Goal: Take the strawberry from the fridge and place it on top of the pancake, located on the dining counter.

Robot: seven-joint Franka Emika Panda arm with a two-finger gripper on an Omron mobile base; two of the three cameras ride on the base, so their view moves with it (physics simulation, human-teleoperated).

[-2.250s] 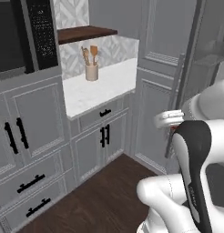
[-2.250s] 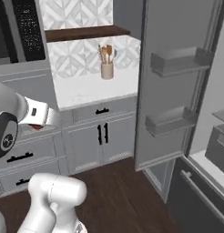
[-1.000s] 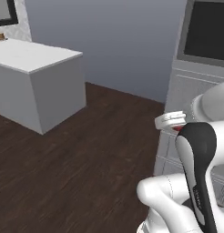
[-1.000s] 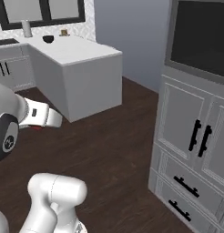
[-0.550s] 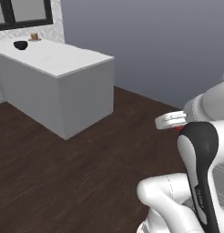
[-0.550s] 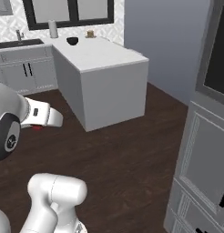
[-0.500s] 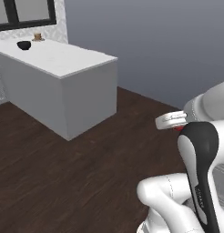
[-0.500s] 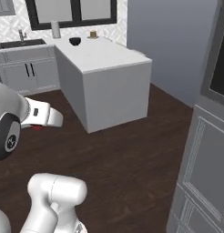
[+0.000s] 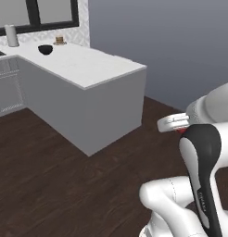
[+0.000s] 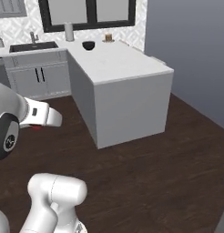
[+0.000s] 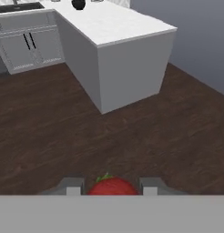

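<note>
My gripper [image 11: 111, 188] is shut on the strawberry [image 11: 111, 185], a small red fruit between the two fingertips in the hand view. A red sliver of the strawberry [image 9: 182, 130] shows under the gripper [image 9: 174, 123] in the left base view, and again as a red spot [image 10: 37, 128] below the gripper [image 10: 46, 119] in the right base view. Ahead stands the white dining counter [image 10: 118, 59] [image 9: 88, 62] [image 11: 118, 22]. The pancake [image 10: 109, 37] [image 9: 59, 40] sits on its plate at the counter's far end. The fridge is out of view.
A dark bowl [image 10: 89, 45] [image 9: 45, 49] stands near the pancake. A white roll [image 10: 68, 32] is by the window. Grey cabinets with a sink [image 10: 34, 46] run along the back left. Dark wood floor [image 11: 132, 136] lies open between me and the counter.
The base has kept turning and driving, so the whole scene has shifted: the dining counter is now larger and more central. The strawberry stays in the shut gripper.
</note>
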